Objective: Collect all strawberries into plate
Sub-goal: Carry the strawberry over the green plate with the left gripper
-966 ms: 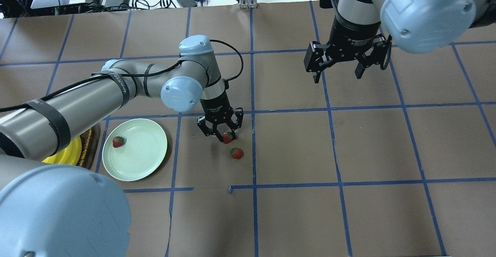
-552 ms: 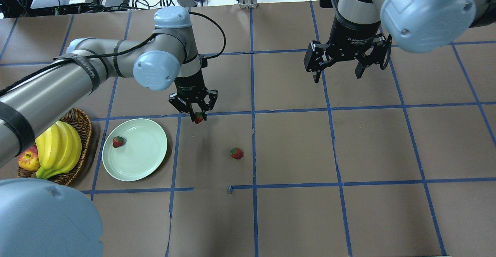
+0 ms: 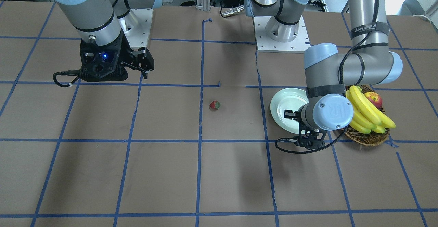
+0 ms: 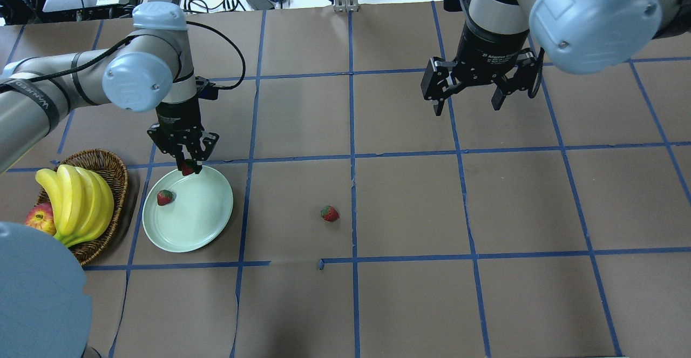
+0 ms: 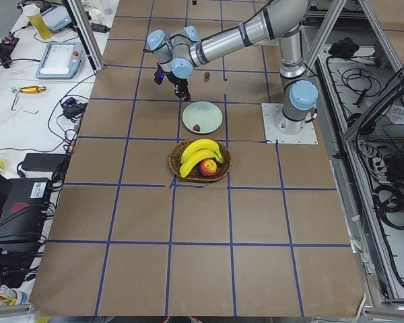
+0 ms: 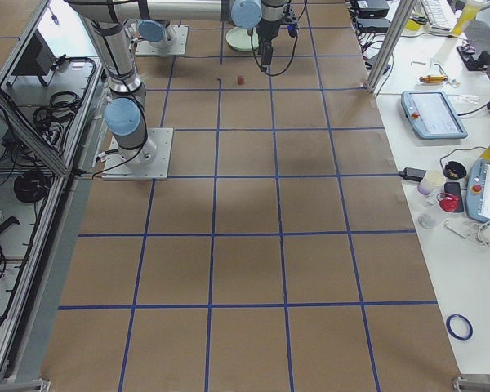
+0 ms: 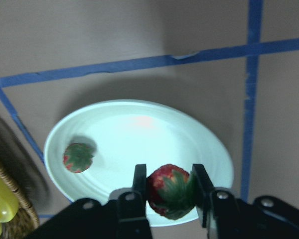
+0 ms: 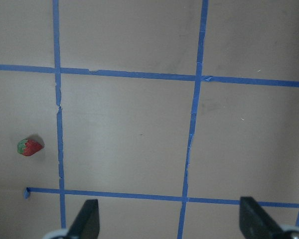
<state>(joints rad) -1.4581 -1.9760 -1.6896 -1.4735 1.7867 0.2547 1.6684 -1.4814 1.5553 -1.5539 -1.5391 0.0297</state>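
My left gripper [image 4: 187, 168] is shut on a strawberry [image 7: 170, 192] and holds it above the far rim of the pale green plate [image 4: 205, 223]. In the left wrist view the plate [image 7: 139, 134] lies below the held berry. A second strawberry [image 4: 164, 197] lies on the plate's left side; it also shows in the left wrist view [image 7: 78, 157]. A third strawberry [image 4: 330, 214] lies on the brown table near the centre, also seen in the front view [image 3: 214, 105] and the right wrist view [image 8: 29, 147]. My right gripper [image 4: 468, 101] is open and empty, high over the far right.
A wicker basket [image 4: 110, 166] with bananas [image 4: 78, 201] and an apple [image 4: 39, 221] stands left of the plate. Blue tape lines grid the brown table. Cables and equipment lie beyond the far edge.
My left gripper has lifted a strawberry from the table's centre and carried it left to above the plate's far rim. The right arm has stayed in place.
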